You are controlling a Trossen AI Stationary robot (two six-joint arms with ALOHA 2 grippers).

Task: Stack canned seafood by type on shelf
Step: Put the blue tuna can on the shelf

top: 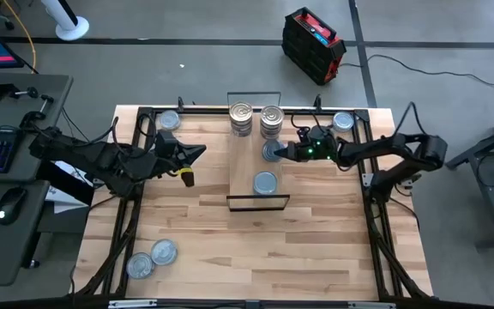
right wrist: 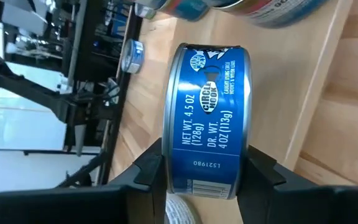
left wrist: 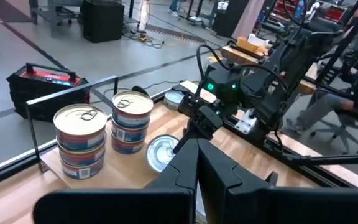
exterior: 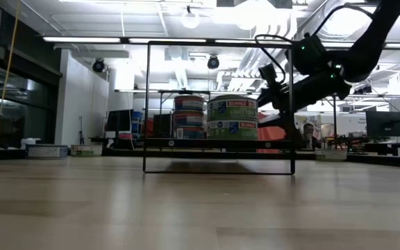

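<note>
Over shelf (top: 245,163), right gripper (right wrist: 205,169) clamped on blue tin (right wrist: 207,121), 2 tin stacks (top: 256,119) nearby, left gripper (top: 197,153) shut, empty, beside shelf.

Robotics lab: concrete floor (top: 187,69), ceiling strip lights (exterior: 117,39), monitor (exterior: 384,123).

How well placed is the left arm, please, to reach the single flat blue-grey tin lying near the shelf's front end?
Probably yes: the left gripper, shut and empty, hovers just left of the light-wood shelf, nothing stands between it and the flat blue-grey tin, and the right gripper is busy farther back.
</note>
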